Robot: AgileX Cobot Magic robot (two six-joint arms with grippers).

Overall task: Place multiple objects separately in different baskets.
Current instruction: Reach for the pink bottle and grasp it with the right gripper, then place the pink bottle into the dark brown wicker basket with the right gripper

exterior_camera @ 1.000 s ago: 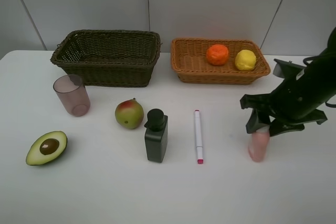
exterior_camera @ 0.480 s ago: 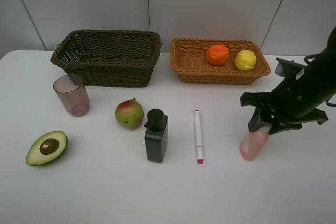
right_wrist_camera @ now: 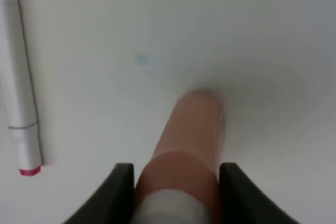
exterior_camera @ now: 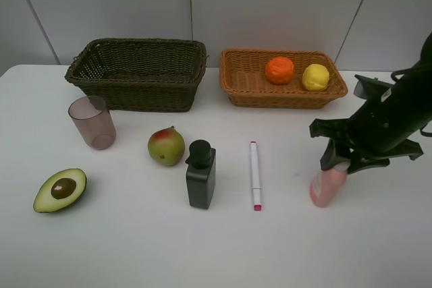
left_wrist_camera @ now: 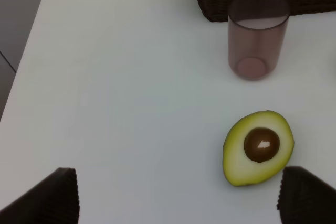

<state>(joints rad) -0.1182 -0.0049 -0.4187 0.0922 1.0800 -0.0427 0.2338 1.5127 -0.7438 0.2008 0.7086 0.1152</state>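
My right gripper point(exterior_camera: 339, 164) is shut on the top of the small pink bottle point(exterior_camera: 327, 187), which leans with its base toward the marker point(exterior_camera: 254, 175). The right wrist view shows the pink bottle point(right_wrist_camera: 190, 135) between both fingers and the marker point(right_wrist_camera: 20, 103) alongside. The orange point(exterior_camera: 279, 70) and lemon point(exterior_camera: 315, 77) lie in the orange-tan basket point(exterior_camera: 283, 98). The dark basket point(exterior_camera: 138, 89) holds nothing I can see. My left gripper point(left_wrist_camera: 178, 178) hangs open near the halved avocado point(left_wrist_camera: 258, 148) and the mauve cup point(left_wrist_camera: 258, 35).
On the white table sit the avocado point(exterior_camera: 61, 190), the cup point(exterior_camera: 92, 122), a red-green pear-like fruit point(exterior_camera: 166, 146) and a black pump bottle point(exterior_camera: 201, 175), in a loose row left of the marker. A grey wall stands behind the baskets.
The pink bottle has tipped from upright to leaning, its base swinging left toward the marker while the right gripper holds its top. The left gripper has not changed.
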